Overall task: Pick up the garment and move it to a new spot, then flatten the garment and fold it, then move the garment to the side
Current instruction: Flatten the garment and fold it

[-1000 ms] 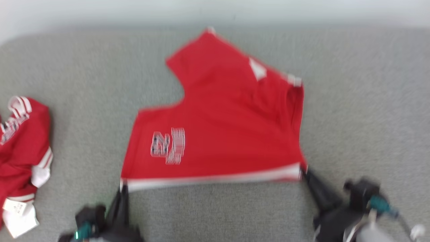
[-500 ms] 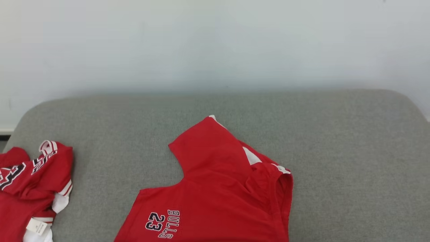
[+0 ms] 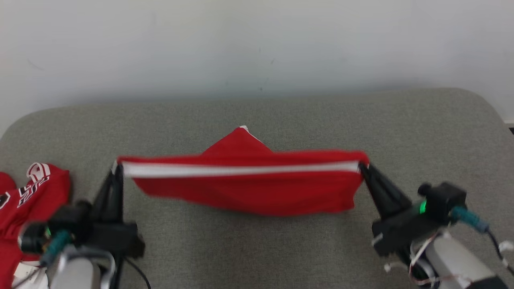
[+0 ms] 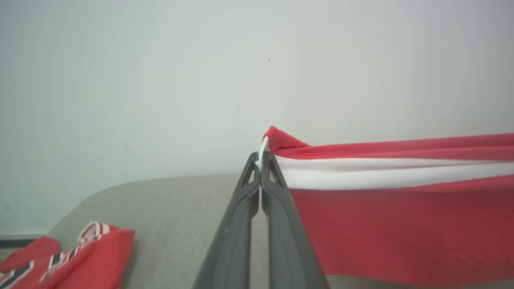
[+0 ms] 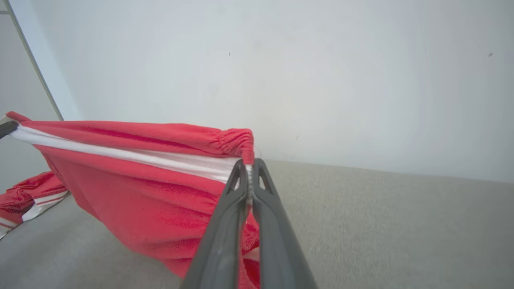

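Head view: a red garment (image 3: 249, 192) hangs stretched in the air btw two pincers, over the ctr of a grey fabric-covered tabletop (image 3: 257, 249). Its top edge is a hem w/ a white stripe running straight across from 9 to 3 o'clock. Below the stripe the red cloth sags in a shallow belly, slightly blurred. A red peak w/ a white tip pokes up behind the hem at 12 o'clock; can't tell if it touches the tabletop.

L pincer (image 3: 116, 170), at 9 o'clock of the garment, has its two dark fingers pressed together on the hem's left corner. R pincer (image 3: 363, 168), at 3 o'clock, is clamped the same way on the right corner.

L wrist view: the fingers meet at the tip w/ white hem cloth nipped btw them. The stripe runs off toward 3 o'clock, red cloth hanging below it.

R wrist view: the fingertips are closed on a gathered, puckered red corner, and the stripe runs off toward 9 o'clock.

A second red garment (image 3: 32, 196) w/ white trim and dark lettering lies crumpled on the tabletop at 8 o'clock, well apart. A pale wall (image 3: 257, 48) stands behind at 12 o'clock.
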Motion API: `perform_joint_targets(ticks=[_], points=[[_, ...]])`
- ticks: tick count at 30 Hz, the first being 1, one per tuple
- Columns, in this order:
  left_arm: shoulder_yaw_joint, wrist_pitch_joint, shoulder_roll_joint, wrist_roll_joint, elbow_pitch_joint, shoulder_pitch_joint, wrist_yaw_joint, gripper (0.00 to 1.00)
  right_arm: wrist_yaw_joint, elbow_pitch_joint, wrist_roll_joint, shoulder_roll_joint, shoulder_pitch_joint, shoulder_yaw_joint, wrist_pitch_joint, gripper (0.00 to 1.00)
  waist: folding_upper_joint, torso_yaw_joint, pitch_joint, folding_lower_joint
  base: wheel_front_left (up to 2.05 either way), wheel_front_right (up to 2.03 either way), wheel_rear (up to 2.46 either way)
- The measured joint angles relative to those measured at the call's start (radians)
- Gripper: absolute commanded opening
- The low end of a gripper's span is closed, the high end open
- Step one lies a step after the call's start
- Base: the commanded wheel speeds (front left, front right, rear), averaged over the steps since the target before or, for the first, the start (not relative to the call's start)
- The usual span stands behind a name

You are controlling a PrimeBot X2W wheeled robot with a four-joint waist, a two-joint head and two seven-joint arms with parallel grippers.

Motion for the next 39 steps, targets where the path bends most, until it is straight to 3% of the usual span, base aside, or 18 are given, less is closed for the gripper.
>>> perform_joint_targets(ticks=[6,9,15,17,21,27,35,39], points=[[0.033,0.000,0.100,0.037,-0.115,-0.340,-0.001,0.00,0.001,-0.050,-0.024,-0.006,-0.325,-0.040,0.000,0.00,0.0001,0.002,0.070,0.0002,0.00,0.00,0.00],[0.044,0.000,0.123,0.053,-0.123,-0.427,-0.001,0.00,0.001,-0.051,-0.025,-0.009,-0.427,-0.023,0.000,0.00,0.0001,0.003,0.089,0.0002,0.00,0.00,0.00],[0.065,0.000,0.170,0.082,-0.147,-0.608,0.009,0.00,0.001,-0.005,0.024,-0.014,-0.660,0.077,0.003,0.00,0.0001,0.023,0.113,0.0002,0.00,0.00,0.00],[0.052,0.011,0.179,0.089,-0.115,-0.655,0.010,0.00,0.001,0.046,0.063,-0.042,-0.723,0.182,0.085,0.00,0.0000,0.038,0.119,-0.0001,0.00,0.00,0.00],[-0.041,0.057,0.181,0.117,-0.019,-0.657,0.008,0.00,0.000,0.111,0.130,-0.066,-0.775,0.304,0.178,0.00,0.0002,0.050,0.145,0.0001,0.00,0.00,0.00],[-0.069,0.064,0.168,0.104,0.103,-0.720,0.009,0.00,0.000,0.225,0.164,-0.084,-0.907,0.404,0.216,0.00,0.0002,0.054,0.212,0.0001,0.00,0.00,0.00],[-0.128,0.075,0.139,0.155,0.275,-0.932,0.036,0.00,0.000,0.444,0.178,-0.065,-1.161,0.377,0.167,0.00,0.0002,0.059,0.333,0.0001,0.00,0.00,0.00],[-0.133,0.022,0.126,0.191,0.278,-1.111,0.102,0.00,0.001,0.536,0.084,-0.064,-1.325,0.314,0.027,0.00,0.0003,0.064,0.399,0.0002,0.00,0.00,0.00]])
